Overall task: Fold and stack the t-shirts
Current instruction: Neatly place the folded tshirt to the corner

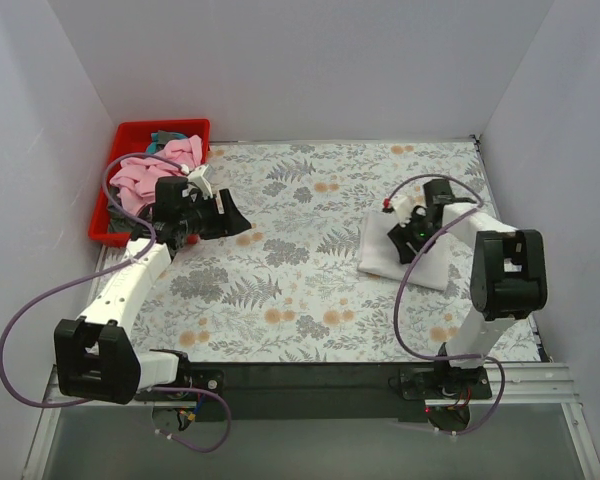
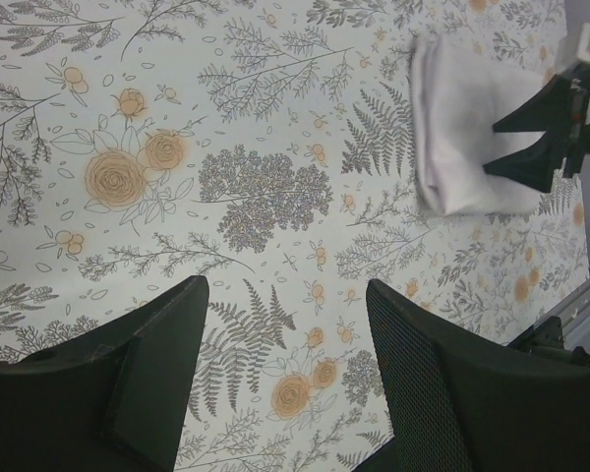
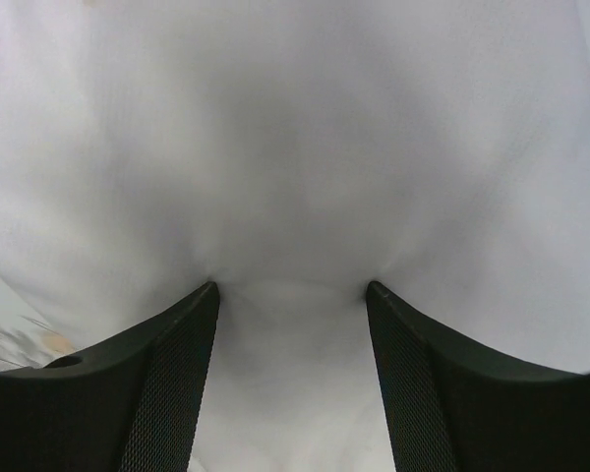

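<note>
A folded white t-shirt (image 1: pixel 388 250) lies on the floral cloth at the right. It also shows in the left wrist view (image 2: pixel 462 128) and fills the right wrist view (image 3: pixel 295 147). My right gripper (image 1: pixel 408 238) is open, its fingertips (image 3: pixel 208 291) pressing down into the white fabric. My left gripper (image 1: pixel 230 215) is open and empty above the bare cloth, near the bin; in its own view (image 2: pixel 287 287) only the floral cloth shows between the fingers. A pink t-shirt (image 1: pixel 150 175) and a teal one (image 1: pixel 167 137) lie crumpled in the red bin (image 1: pixel 130 132).
The floral tablecloth (image 1: pixel 300 290) covers the table. White walls enclose the left, back and right sides. The red bin stands at the back left corner. A metal rail (image 1: pixel 540 375) runs along the near edge.
</note>
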Controlling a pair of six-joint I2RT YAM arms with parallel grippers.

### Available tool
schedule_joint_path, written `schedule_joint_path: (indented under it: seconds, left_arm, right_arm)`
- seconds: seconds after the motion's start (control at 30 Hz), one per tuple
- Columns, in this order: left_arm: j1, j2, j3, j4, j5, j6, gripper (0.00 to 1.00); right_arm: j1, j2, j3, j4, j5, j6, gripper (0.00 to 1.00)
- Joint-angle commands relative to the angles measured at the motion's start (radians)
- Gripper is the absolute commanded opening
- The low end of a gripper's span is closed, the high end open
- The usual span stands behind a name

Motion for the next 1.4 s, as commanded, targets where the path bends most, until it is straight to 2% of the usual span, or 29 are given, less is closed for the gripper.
schedule_joint_path:
  seconds: [0.0, 0.07, 0.1, 0.2, 0.33, 0.43, 0.53, 0.67, 0.7, 0.8, 0.9, 1.03, 1.13, 1.37]
  left_arm:
    - [0.007, 0.022, 0.044, 0.014, 0.012, 0.018, 0.64]
    - [0.007, 0.033, 0.052, 0.018, 0.013, 0.018, 0.64]
    - [0.007, 0.042, 0.058, 0.019, 0.021, 0.018, 0.64]
    - [0.007, 0.047, 0.069, 0.015, 0.021, 0.019, 0.64]
    - [0.007, 0.044, 0.074, 0.005, 0.021, 0.029, 0.64]
    - [0.007, 0.039, 0.080, -0.002, 0.015, 0.033, 0.64]
    - [0.007, 0.029, 0.086, -0.005, 0.012, 0.039, 0.64]
    - [0.007, 0.016, 0.084, -0.004, 0.016, 0.036, 0.64]
    - [0.007, 0.016, 0.083, -0.002, 0.020, 0.035, 0.64]
    - [0.007, 0.009, 0.080, 0.007, 0.023, 0.024, 0.64]
    - [0.007, -0.003, 0.080, 0.016, 0.024, 0.015, 0.64]
    - [0.007, -0.023, 0.078, 0.015, 0.030, 0.007, 0.64]
    - [0.007, -0.040, 0.075, 0.004, 0.032, 0.012, 0.64]
    - [0.007, -0.056, 0.078, -0.012, 0.015, 0.030, 0.65]
  right_arm:
    - [-0.219, 0.059, -0.002, -0.156, 0.057, -0.375, 0.69]
    - [-0.329, 0.126, 0.071, -0.181, 0.066, -0.458, 0.68]
    - [-0.362, 0.153, 0.100, -0.194, 0.064, -0.537, 0.68]
    - [-0.443, 0.252, 0.240, -0.266, 0.071, -0.624, 0.67]
    - [-0.468, 0.295, 0.298, -0.288, 0.098, -0.757, 0.66]
    - [-0.472, 0.288, 0.376, -0.305, 0.065, -0.736, 0.67]
    - [-0.488, 0.237, 0.484, -0.342, -0.009, -0.629, 0.70]
    - [-0.492, 0.109, 0.527, -0.369, -0.071, -0.356, 0.74]
    - [-0.492, 0.081, 0.507, -0.371, -0.069, -0.228, 0.75]
    - [-0.492, -0.026, 0.432, -0.371, -0.016, -0.030, 0.77]
    - [-0.492, -0.123, 0.274, -0.365, 0.031, 0.084, 0.84]
    - [-0.492, -0.224, 0.054, -0.284, 0.083, 0.179, 0.85]
    - [-0.494, -0.258, -0.022, -0.204, 0.112, 0.204, 0.85]
    - [-0.492, -0.200, -0.165, -0.046, 0.172, 0.200, 0.86]
